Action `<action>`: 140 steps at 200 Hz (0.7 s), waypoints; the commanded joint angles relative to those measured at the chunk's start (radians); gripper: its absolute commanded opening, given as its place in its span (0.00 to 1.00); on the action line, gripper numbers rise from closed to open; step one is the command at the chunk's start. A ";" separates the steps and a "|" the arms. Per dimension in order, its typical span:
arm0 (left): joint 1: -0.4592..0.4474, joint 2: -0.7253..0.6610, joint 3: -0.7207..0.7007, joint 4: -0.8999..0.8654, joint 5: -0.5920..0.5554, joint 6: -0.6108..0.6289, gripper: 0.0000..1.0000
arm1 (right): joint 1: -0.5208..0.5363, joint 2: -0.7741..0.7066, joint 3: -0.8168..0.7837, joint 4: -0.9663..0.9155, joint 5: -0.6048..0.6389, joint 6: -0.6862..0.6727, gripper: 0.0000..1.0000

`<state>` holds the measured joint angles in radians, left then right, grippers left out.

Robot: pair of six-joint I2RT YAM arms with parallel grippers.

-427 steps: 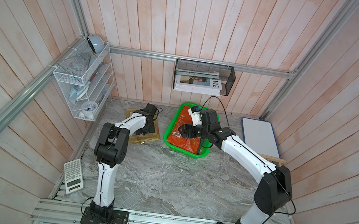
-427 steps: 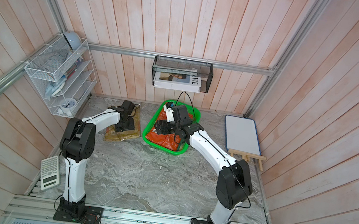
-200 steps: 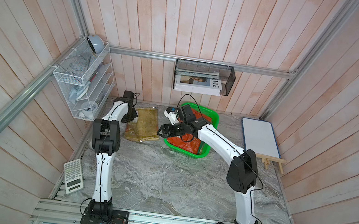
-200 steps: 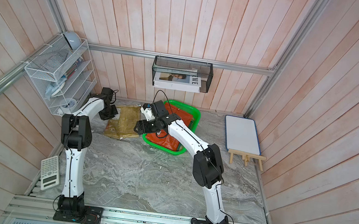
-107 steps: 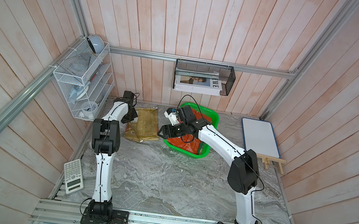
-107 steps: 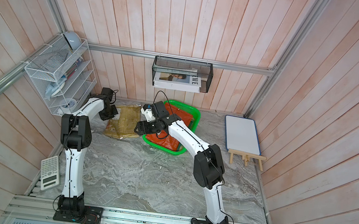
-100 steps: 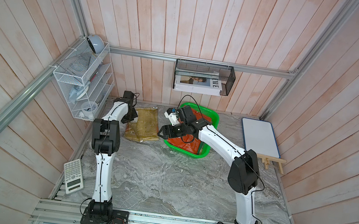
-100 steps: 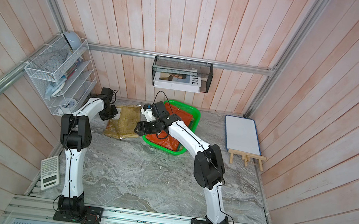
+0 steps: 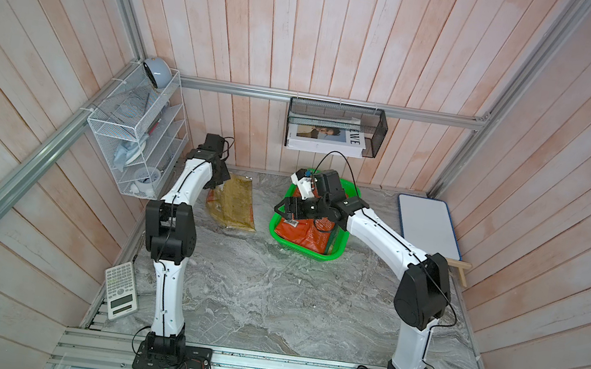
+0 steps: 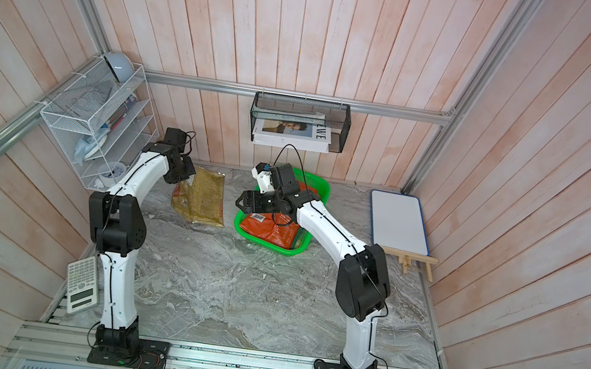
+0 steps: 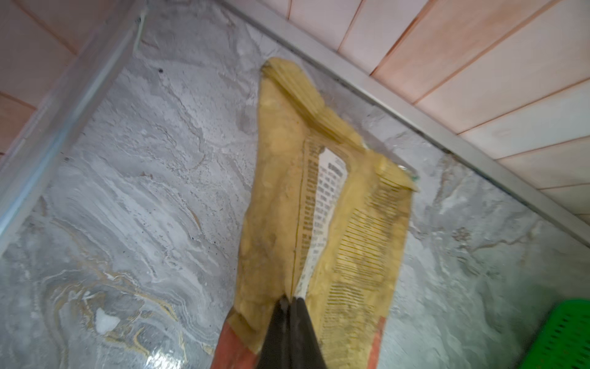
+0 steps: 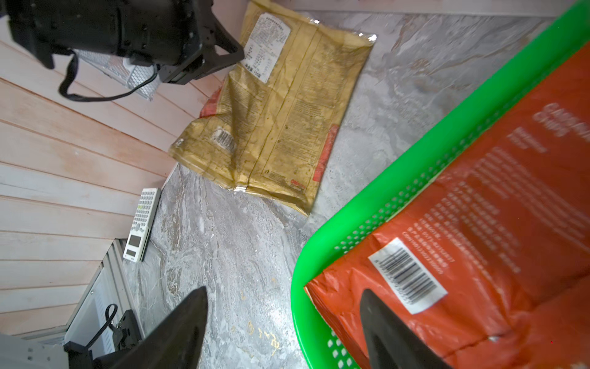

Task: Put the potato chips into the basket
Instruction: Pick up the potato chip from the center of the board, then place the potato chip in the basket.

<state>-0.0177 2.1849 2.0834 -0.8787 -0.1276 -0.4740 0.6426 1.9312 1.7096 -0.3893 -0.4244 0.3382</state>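
The bright green perforated plastic basket (image 9: 315, 254) stands on the grey marbled table (image 9: 268, 300) near the back wall. An orange-red snack bag (image 9: 302, 234) lies flat inside it, barcode side up, covering most of the basket's floor.

Just beside the basket, toward the robot's left, a yellow-tan crinkly snack bag (image 9: 233, 204) is being lifted off the table outside it. Its printed back faces up and its far end is close to the wall.

The left tool (image 11: 289, 303) has its fingers pressed together right at that bag's centre seam, near one end. The wrist view is blurred, but the tool appears to pinch the foil there, and the bag rises into a ridge along the seam.

The right tool (image 12: 283, 290) hangs over the basket's left rim with its fingers spread wide. One finger is above bare table, the other above a corner of the orange-red bag. In both top views this tool sits between the two bags.
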 commanded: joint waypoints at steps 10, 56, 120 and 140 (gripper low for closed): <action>-0.049 -0.134 0.036 0.012 -0.071 0.058 0.00 | -0.025 -0.106 -0.108 0.092 0.044 0.028 0.79; -0.105 -0.269 -0.009 0.052 -0.084 0.073 0.00 | -0.074 -0.208 -0.213 0.137 0.089 0.035 0.78; -0.210 -0.390 -0.030 0.112 -0.055 0.077 0.00 | -0.132 -0.286 -0.314 0.159 0.127 0.037 0.79; -0.252 -0.410 -0.019 0.131 -0.017 0.069 0.00 | -0.173 -0.297 -0.345 0.184 0.096 0.076 0.79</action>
<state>-0.2279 1.8297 2.0586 -0.8333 -0.1856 -0.4110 0.5114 1.6585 1.4006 -0.2459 -0.3149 0.3714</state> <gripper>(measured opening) 0.046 0.786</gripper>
